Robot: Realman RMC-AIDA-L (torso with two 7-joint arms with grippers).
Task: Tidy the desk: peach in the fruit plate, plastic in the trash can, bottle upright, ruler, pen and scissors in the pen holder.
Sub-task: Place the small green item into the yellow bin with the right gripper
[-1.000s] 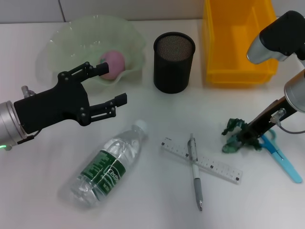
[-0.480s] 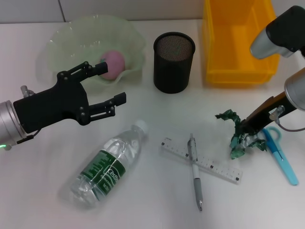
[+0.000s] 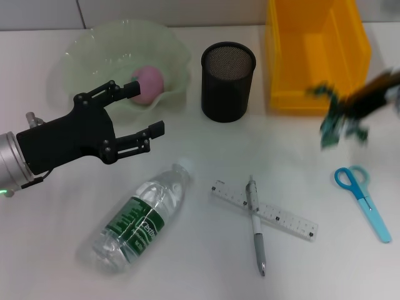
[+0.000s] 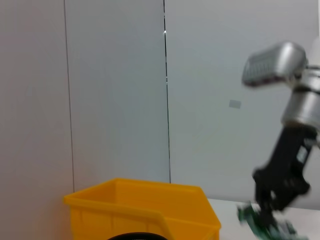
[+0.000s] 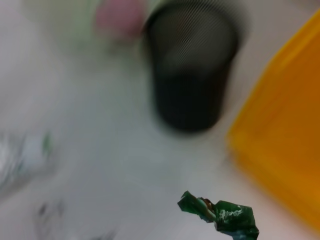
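My right gripper [image 3: 353, 115] is shut on the crumpled green plastic [image 3: 330, 128] and holds it in the air beside the yellow bin [image 3: 312, 87]. The plastic also shows in the right wrist view [image 5: 222, 214] and the left wrist view [image 4: 260, 222]. My left gripper [image 3: 147, 109] is open and empty, above the table between the green fruit plate [image 3: 81, 56] with the pink peach [image 3: 149, 82] and the lying clear bottle [image 3: 140, 215]. A ruler [image 3: 284, 217] with a pen [image 3: 255, 222] across it lies in front. Blue scissors [image 3: 362, 197] lie at the right. The black mesh pen holder [image 3: 228, 81] stands at the back.
The yellow bin also shows in the left wrist view [image 4: 145, 210] and the right wrist view [image 5: 285, 140]. The pen holder shows in the right wrist view [image 5: 190, 75]. A grey wall stands behind the table.
My right gripper has lifted the green plastic off the table by the scissors and carried it up and back toward the yellow bin. The left arm has not moved.
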